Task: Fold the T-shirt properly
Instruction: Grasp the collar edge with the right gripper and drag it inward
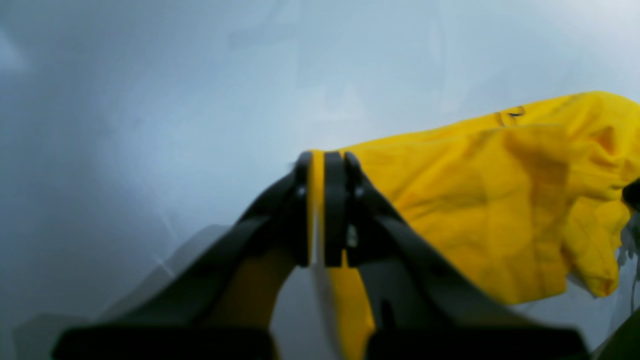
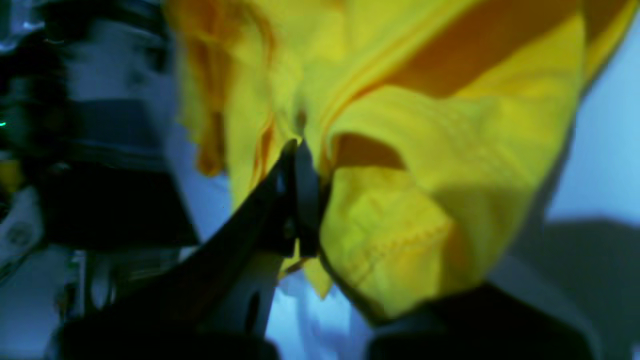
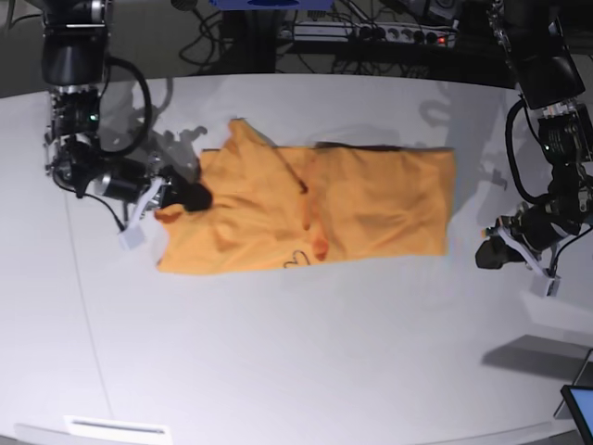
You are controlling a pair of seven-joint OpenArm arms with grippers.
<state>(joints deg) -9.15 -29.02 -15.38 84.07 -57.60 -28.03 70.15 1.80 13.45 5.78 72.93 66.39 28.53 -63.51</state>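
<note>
The orange-yellow T-shirt [image 3: 371, 204] lies spread across the middle of the white table [image 3: 278, 371], with its small dark heart-like mark [image 3: 296, 259] near the front edge. My right gripper [image 3: 190, 197] is at the shirt's left end. In the right wrist view it [image 2: 299, 160] is shut on bunched cloth [image 2: 425, 165]. My left gripper [image 3: 486, 255] is by the shirt's lower right corner. In the left wrist view it [image 1: 319, 160] is shut on nothing, and the shirt [image 1: 475, 210] stretches away to the right. The white tag is hidden.
Cables and a power strip [image 3: 371, 32] lie beyond the table's back edge. A screen corner [image 3: 579, 408] shows at the front right. A white strip [image 3: 116, 428] lies at the front left edge. Both arm bases stand at the back corners.
</note>
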